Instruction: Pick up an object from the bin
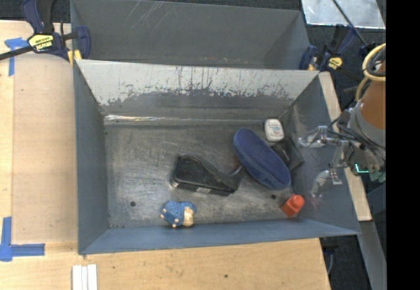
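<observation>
Gripper (pixel 317 161): over the right sloping wall of the bin (pixel 197 88), its two metal fingers spread wide with nothing between them.
Nearest things: small red lump (pixel 293 204) in the front right corner; blue oval pad (pixel 261 157) just left of the fingers.
Half hidden: dark thing (pixel 293 155) under the pad's right edge, hard to make out.
Further off: white piece (pixel 273 129), black curved thing (pixel 203 176), blue-and-tan toy (pixel 178 214).

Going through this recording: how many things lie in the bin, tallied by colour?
Blue: 2 (dark oval pad, blue-and-cream toy)
Black: 2 (angled tool, dark thing under the pad's right edge)
White: 1 (small tag-like piece)
Red: 1 (small cap-like piece)
Total: 6
</observation>
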`<state>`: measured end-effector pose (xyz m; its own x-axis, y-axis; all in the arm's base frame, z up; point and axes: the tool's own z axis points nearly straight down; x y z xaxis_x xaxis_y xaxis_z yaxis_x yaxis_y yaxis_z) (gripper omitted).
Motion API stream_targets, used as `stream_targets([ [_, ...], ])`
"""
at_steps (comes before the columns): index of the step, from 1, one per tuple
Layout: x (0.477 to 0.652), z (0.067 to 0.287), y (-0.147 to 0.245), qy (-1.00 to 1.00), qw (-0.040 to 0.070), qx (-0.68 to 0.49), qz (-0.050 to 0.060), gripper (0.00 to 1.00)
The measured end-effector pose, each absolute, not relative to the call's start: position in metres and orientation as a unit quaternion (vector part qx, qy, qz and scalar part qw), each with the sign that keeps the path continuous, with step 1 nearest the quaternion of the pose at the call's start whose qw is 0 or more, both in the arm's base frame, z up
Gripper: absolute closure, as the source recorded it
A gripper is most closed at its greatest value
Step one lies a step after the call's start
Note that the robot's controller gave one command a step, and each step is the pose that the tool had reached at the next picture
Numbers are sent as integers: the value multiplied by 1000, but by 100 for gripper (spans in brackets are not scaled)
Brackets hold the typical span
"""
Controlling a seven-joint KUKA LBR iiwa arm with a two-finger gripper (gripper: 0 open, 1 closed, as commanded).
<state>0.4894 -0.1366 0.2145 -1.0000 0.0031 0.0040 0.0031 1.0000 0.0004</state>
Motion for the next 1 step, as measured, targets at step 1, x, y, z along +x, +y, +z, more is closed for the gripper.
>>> stream_targets([
  [1,556,129,-44,-994,-1,107,-2,0],
])
